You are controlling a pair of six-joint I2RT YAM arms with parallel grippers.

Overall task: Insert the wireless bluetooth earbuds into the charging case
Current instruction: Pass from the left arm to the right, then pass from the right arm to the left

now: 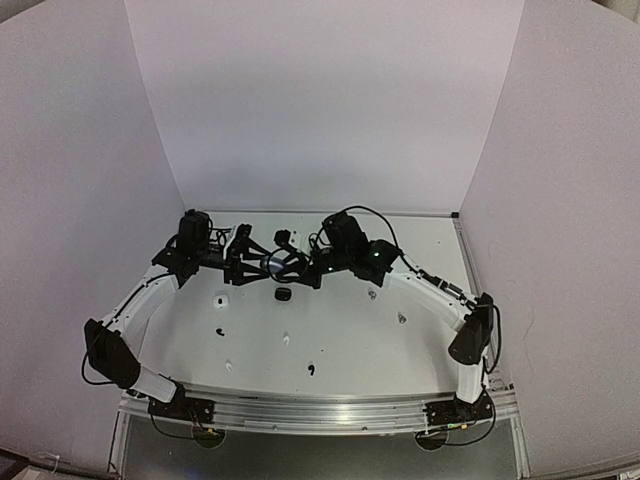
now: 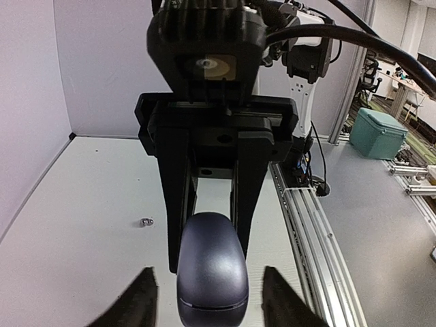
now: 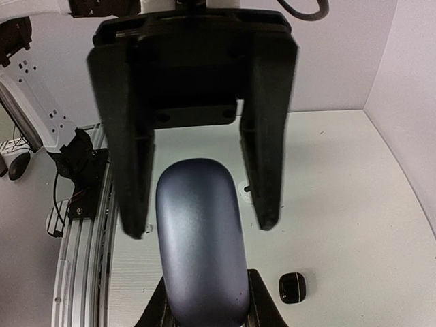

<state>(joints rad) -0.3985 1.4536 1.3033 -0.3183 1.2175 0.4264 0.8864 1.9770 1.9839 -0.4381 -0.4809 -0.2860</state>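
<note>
A closed, pebble-shaped silvery-grey charging case (image 3: pixel 201 245) hangs above the table between both grippers (image 1: pixel 277 263). My right gripper (image 3: pixel 204 310) is shut on its near end, fingers pressed to both sides. My left gripper (image 2: pixel 212 300) faces it from the other side and stands open, its fingertips (image 2: pixel 142 300) clear of the case (image 2: pixel 212 272) on each side. Wireless bluetooth earbuds lie scattered on the table: a silvery one (image 2: pixel 144 222), a white one (image 3: pixel 244 188) half behind a left finger, and several small buds (image 1: pixel 219 331) in the top view.
A small black case (image 3: pixel 293 287) lies shut on the table just below the grippers (image 1: pixel 283 293). White walls stand on three sides. An aluminium rail (image 1: pixel 320 410) runs along the near edge by the arm bases.
</note>
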